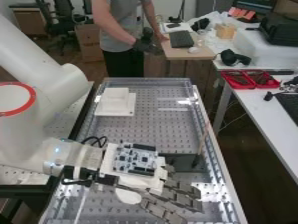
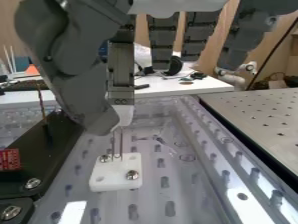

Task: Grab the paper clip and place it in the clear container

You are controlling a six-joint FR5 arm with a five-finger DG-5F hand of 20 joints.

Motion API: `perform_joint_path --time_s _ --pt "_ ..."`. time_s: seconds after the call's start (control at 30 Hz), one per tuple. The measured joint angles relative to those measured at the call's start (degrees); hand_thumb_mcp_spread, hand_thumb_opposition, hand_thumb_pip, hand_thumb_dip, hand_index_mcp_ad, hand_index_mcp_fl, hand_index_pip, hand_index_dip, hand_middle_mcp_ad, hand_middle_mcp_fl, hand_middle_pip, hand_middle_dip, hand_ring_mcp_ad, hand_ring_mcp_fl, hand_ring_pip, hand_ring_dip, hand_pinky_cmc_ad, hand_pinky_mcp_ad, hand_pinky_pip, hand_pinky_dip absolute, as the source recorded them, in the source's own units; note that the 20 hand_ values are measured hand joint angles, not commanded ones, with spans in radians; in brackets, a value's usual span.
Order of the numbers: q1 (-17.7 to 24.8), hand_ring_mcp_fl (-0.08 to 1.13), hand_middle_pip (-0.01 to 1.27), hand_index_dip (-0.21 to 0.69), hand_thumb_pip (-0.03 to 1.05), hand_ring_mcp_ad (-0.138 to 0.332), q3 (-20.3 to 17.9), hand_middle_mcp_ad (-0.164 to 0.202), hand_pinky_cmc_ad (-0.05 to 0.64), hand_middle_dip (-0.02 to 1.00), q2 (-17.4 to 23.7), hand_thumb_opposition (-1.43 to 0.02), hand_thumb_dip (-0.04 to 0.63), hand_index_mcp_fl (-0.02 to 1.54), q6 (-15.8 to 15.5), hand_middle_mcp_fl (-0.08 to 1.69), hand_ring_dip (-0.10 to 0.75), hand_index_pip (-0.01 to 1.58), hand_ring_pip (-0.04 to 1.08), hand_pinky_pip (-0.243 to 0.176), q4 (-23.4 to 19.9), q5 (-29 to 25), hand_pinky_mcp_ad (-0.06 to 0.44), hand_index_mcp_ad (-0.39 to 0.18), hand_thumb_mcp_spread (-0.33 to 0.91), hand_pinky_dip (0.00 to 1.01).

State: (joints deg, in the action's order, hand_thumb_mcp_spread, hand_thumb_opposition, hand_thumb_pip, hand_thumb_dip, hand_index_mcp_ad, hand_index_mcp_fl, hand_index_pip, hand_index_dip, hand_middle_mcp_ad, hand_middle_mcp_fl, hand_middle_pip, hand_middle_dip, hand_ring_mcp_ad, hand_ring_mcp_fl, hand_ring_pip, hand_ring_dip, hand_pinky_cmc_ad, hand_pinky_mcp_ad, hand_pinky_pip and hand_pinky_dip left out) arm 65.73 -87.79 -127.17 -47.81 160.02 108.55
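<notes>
A smooth, matt white rectangular plastic block is fastened by glossy metal screws; glare is reflected by the clear perforated plastic sheet.

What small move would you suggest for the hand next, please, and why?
I would probably ease the hand straight up a little: its thumb and a white-tipped finger seem to pinch the top of the paper clip, whose thin legs stand upright at the small white block.
</notes>
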Motion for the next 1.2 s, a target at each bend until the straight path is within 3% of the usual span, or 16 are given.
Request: perform_joint_path --time_s 0.37,1.2 --pt "-0.4 0.00 0.13 0.154 0.76 0.101 0.3 0.068 0.295 0.17 -0.4 -0.83 0.286 0.23 -0.8 0.07 0.082 1.56 0.09 0.003 0.4 0.4 0.251 -0.154 0.40 0.19" --pt "-0.4 0.00 0.12 0.122 0.76 0.101 -0.9 0.068 0.318 0.17 -0.8 -0.83 0.283 0.27 1.3 0.07 0.082 1.56 0.09 0.002 -1.7 -0.3 0.251 -0.154 0.40 0.19"
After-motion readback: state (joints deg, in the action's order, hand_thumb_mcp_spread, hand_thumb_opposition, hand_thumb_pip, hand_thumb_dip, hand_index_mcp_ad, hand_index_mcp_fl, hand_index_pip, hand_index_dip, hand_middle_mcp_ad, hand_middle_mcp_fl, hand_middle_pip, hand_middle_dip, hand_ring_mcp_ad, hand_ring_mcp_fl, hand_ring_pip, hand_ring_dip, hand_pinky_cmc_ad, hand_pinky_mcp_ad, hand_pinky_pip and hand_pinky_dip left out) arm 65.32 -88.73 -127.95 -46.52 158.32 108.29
